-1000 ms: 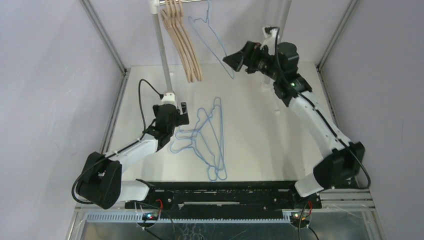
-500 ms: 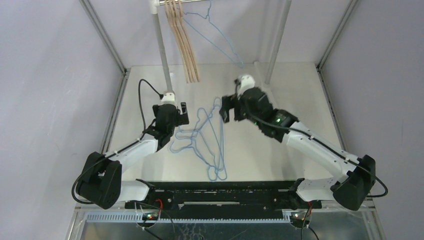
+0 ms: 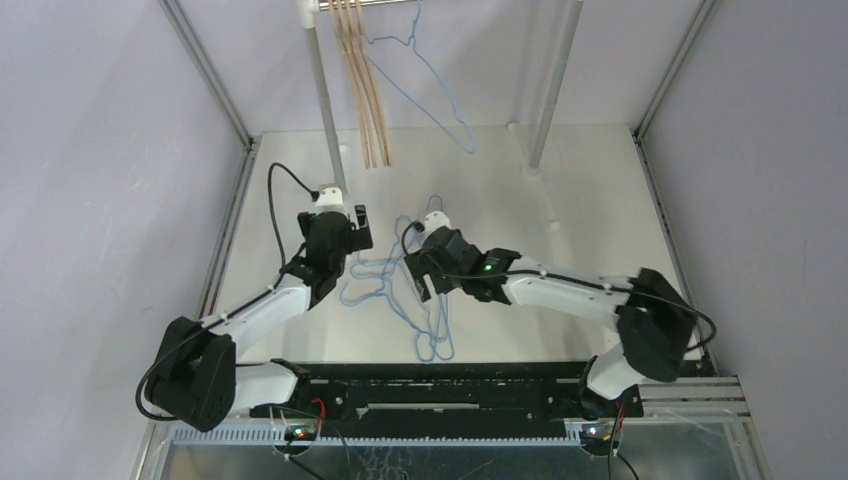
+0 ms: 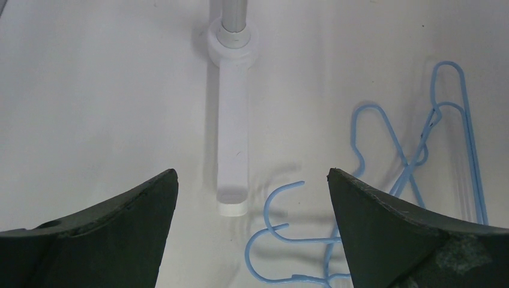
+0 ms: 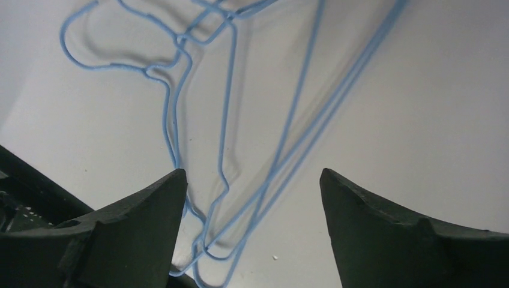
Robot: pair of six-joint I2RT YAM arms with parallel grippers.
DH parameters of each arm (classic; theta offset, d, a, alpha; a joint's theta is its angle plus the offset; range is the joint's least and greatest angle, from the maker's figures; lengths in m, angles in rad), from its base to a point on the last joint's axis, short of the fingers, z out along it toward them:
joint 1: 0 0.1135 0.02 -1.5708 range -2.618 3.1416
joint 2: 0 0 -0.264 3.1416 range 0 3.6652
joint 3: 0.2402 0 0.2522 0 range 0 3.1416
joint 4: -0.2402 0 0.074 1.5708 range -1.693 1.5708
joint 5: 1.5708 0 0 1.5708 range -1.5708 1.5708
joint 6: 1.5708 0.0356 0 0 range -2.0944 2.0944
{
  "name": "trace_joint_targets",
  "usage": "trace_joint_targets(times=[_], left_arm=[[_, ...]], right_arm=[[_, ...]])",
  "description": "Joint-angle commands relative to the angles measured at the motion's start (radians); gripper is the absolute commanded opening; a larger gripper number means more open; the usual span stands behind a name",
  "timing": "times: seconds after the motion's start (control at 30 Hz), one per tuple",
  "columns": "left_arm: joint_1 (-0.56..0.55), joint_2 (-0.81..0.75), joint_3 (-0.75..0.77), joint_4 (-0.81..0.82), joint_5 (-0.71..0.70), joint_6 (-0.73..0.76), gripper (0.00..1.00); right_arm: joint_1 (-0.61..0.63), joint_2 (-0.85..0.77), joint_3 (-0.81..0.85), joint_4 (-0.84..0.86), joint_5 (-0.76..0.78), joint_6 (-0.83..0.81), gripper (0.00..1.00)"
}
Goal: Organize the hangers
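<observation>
Several tan wooden hangers and one light-blue wire hanger hang from the rail at the back. A loose pile of blue wire hangers lies on the table's middle. My left gripper hovers open at the pile's left edge. In the left wrist view two blue hooks lie between its jaws, untouched. My right gripper is low over the pile, open. In the right wrist view the blue wires run between its spread jaws, ungripped.
The silver rail's left post stands on a white foot just ahead of my left gripper. The right post rises at the back right. Purple walls close in both sides.
My right arm has swung down from the rail to just over the pile on the table. The hung blue hanger has swayed on the rail. My left arm shifted slightly.
</observation>
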Motion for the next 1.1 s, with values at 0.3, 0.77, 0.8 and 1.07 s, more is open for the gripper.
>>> trace_joint_targets(times=[0.3, 0.77, 0.8, 1.07], left_arm=[[0.024, -0.101, -0.044, 0.040, -0.096, -0.030, 0.99], [0.036, -0.075, -0.037, 0.037, -0.075, -0.043, 0.99], [0.036, -0.076, -0.038, 0.038, -0.076, -0.044, 0.99], [0.036, -0.087, -0.043, 0.039, -0.081, -0.042, 0.99]], right_arm=[[0.001, 0.302, 0.094, 0.160, -0.153, 0.050, 0.76], [-0.038, 0.383, 0.093, 0.183, -0.191, 0.059, 0.39], [-0.037, 0.384, 0.092, 0.178, -0.187, 0.054, 0.32], [-0.059, 0.277, 0.076, 0.147, -0.245, 0.021, 0.00]])
